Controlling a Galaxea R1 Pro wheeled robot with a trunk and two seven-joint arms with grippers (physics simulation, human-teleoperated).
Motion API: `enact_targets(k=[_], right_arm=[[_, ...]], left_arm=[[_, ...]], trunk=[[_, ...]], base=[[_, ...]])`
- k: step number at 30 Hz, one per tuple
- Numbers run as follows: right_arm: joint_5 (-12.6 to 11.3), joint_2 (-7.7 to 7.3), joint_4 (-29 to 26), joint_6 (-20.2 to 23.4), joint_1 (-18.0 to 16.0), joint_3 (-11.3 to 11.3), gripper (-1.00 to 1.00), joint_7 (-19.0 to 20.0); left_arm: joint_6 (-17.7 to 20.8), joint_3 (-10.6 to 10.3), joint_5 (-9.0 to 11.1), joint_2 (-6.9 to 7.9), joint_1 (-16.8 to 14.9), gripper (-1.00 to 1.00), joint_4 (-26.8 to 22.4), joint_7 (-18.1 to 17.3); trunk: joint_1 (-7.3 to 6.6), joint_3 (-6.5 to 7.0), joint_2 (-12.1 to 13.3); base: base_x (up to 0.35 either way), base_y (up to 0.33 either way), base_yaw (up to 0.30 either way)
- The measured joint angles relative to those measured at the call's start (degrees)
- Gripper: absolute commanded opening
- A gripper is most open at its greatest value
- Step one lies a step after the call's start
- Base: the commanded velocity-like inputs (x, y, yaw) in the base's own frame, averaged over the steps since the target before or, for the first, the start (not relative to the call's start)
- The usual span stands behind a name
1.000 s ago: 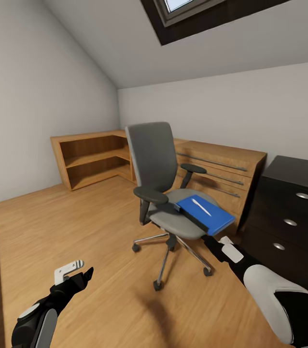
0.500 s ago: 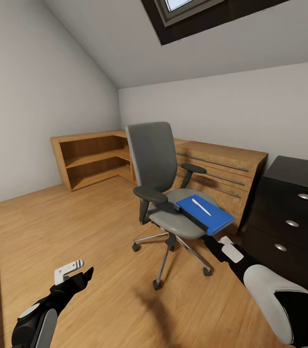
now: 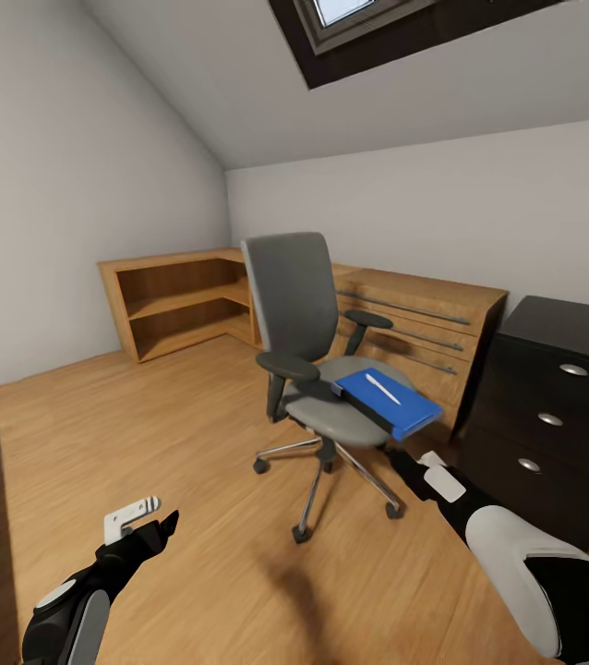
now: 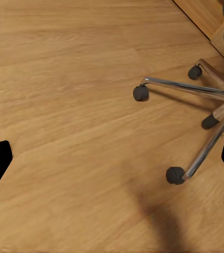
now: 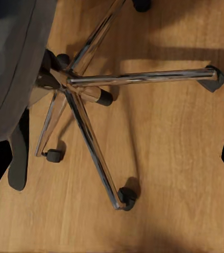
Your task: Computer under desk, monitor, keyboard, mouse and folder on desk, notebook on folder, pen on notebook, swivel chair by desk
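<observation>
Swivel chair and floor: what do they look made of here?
The swivel chair: seat and back look like matte grey fabric upholstery; armrests a black padded material, possibly foam or plastic. Its five-star base looks like polished chrome metal, mirroring the floor, with dark, likely plastic, casters. The floor looks like warm wood planks with visible grain and a satin sheen; possibly laminate.
</observation>
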Motion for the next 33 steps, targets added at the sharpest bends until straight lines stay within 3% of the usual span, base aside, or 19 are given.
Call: enact_targets(k=[18, 22, 27, 29, 31, 32, 33], right_arm=[[0.3, 0.07, 0.2, -0.4, 0.0, 0.1, 1.0, 0.1], [2.6, 0.15, 0.5, -2.8, 0.1, 0.1, 1.0, 0.2], [8.9, 1.08, 2.2, -7.0, 1.6, 0.1, 1.0, 0.2], [12.7, 1.45, 3.5, -9.3, 2.9, 0.1, 1.0, 0.1], [18.2, 2.08, 5.2, -12.6, 4.8, 0.1, 1.0, 0.0], [19.7, 2.38, 5.7, -13.6, 5.5, 0.1, 1.0, 0.0], [25.8, 3.42, 7.7, -18.9, 8.1, 0.1, 1.0, -0.1]], left_arm=[[0.1, -0.3, 0.0, 0.0, 0.0, 1.0, 0.4, 0.0], [0.1, -0.7, 0.0, 0.0, 0.0, 1.0, 1.8, 0.1], [0.1, -1.2, 0.0, -0.07, 0.0, 1.0, 2.6, 0.2], [0.1, -2.7, 0.0, -0.04, 0.0, 1.0, 4.0, 0.2], [0.0, -5.2, -0.2, 0.01, 0.0, 1.0, 8.3, 0.3], [0.0, -5.6, -0.3, 0.05, 0.0, 1.0, 9.6, 0.3], [-0.4, -6.6, -1.2, 0.11, 0.0, 1.0, 15.7, 0.3]], trunk=[[-0.02, 0.0, 0.0], [-0.1, 0.66, 0.0], [-0.8, 1.64, 1.3], [-1.24, 2.0, 2.1], [-1.68, 2.35, 2.9], [-1.9, 2.54, 3.3], [-2.12, 2.7, 3.7]], base=[[-0.084, 0.0, 0.0], [-0.024, 0.0, 0.0], [-0.007, 0.0, 0.0], [-0.002, 0.0, 0.0], [-0.001, 0.0, 0.0], [0.0, 0.0, 0.0], [0.0, 0.0, 0.0]])
